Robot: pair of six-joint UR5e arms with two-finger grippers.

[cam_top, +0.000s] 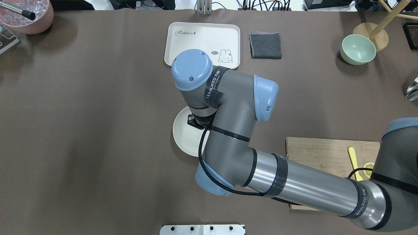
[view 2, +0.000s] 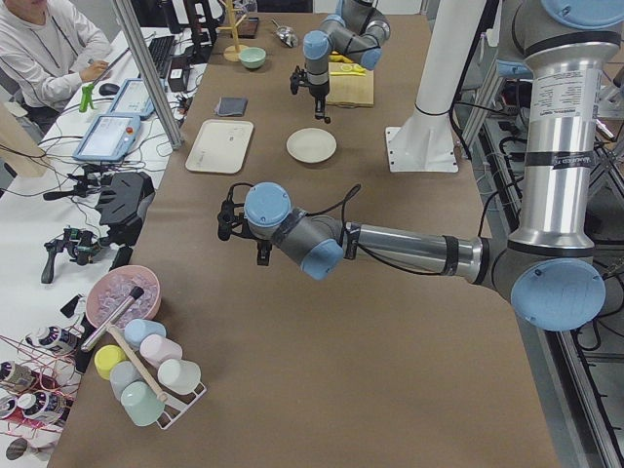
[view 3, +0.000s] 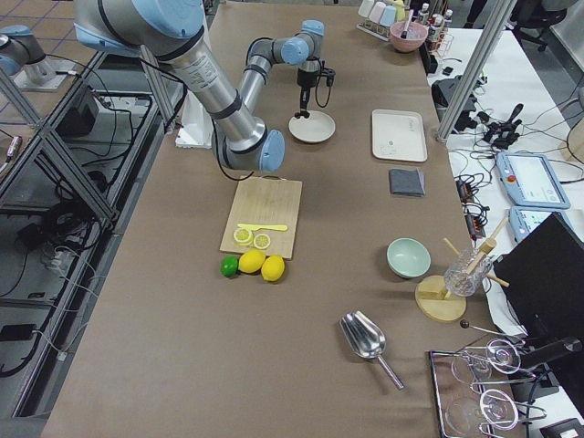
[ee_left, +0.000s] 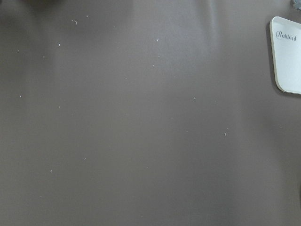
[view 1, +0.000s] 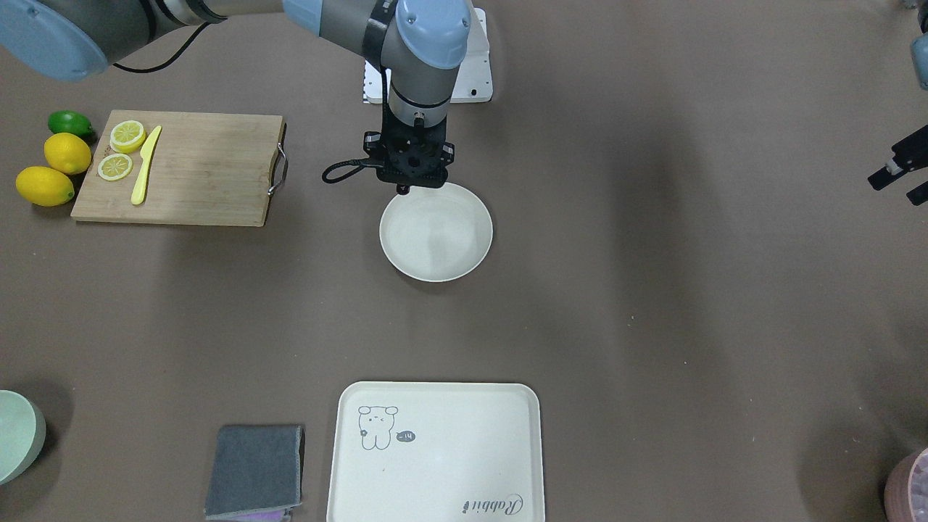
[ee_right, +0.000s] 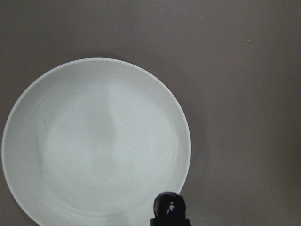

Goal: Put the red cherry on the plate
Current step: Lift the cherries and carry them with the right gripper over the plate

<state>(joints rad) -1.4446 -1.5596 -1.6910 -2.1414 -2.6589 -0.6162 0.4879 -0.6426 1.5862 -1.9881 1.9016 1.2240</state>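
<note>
Note right hand [view 1: 403,190] closed on the red cherry [ee_right: 169,206]: a dark glossy bead pinched at the fingertips, low centre in the right wrist view. Cannot make out stems. Place the cherry aloft over the robot-side rim of the plate [view 1: 442,239], not touching it. Confirm a gap between hand and plate from both side views.

Key relation: plate centre forward of the cherry, away from the robot base, and below.

Judge next move as a short advance toward plate centre, then descent and release. Expect a possible roll off the rim if released here.

Find nothing between hand and plate.

Log left hand [view 1: 892,190] well apart over the desk [view 1: 652,304], prongs seemingly parted, holding nothing.

Log cutting board [view 1: 210,167], lemons [view 1: 45,185], rabbit tray [view 1: 464,442] and grey cloth [view 1: 255,471] as well apart from the plate.
</note>
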